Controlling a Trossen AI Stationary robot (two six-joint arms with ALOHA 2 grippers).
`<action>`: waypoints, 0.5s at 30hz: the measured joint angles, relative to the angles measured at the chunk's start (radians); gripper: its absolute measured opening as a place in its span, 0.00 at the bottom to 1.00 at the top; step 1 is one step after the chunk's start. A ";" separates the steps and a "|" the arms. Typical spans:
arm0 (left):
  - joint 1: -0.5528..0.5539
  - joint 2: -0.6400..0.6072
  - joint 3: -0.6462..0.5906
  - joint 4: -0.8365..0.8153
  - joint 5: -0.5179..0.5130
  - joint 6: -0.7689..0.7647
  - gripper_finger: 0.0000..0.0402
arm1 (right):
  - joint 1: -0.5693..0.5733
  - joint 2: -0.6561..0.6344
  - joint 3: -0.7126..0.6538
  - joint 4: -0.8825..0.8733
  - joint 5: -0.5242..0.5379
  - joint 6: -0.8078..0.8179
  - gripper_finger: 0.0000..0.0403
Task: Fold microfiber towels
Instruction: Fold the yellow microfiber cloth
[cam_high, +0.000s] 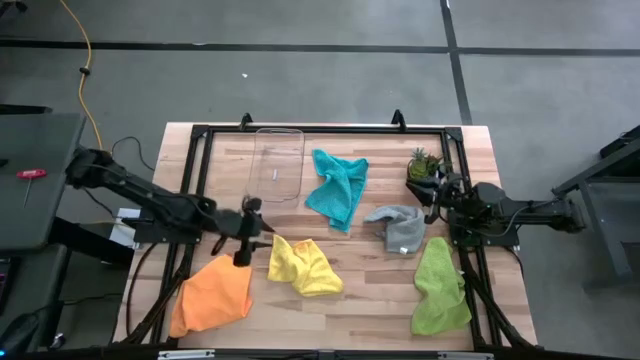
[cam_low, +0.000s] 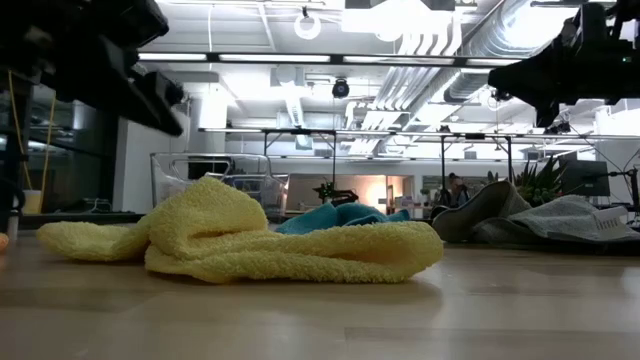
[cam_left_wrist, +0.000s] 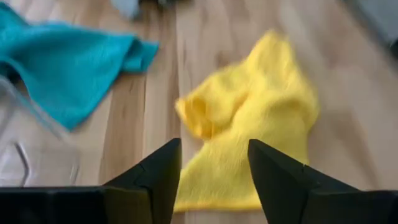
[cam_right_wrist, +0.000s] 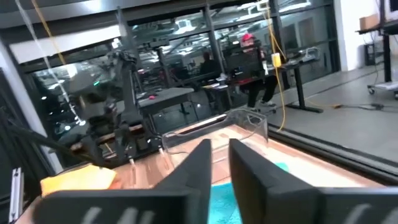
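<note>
**Yellow towel next, left gripper over it, nothing held**

Yellow towel lies crumpled at the table's front middle, between the orange towel and the lime green towel. Teal-blue towel sits further back, beside the clear tray; grey towel lies near the right arm.

Left gripper hovers just beside the yellow towel's edge, fingers spread, empty. Right gripper is raised above the grey towel, fingers a narrow gap apart, holding nothing.

Judgement: come down on one free corner, pinch a single layer, not the bunched hump. Drag flat before folding, or the fold sets crooked.
</note>
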 joint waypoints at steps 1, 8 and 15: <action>-0.022 0.027 0.015 -0.031 -0.038 -0.003 0.46 | 0.000 0.008 0.000 0.002 0.000 0.007 0.18; -0.059 0.219 0.045 -0.076 -0.134 -0.001 0.47 | 0.000 0.082 0.000 0.019 -0.035 0.056 0.37; -0.035 0.354 0.045 -0.037 -0.203 0.001 0.46 | 0.000 0.101 0.000 0.074 -0.066 0.019 0.41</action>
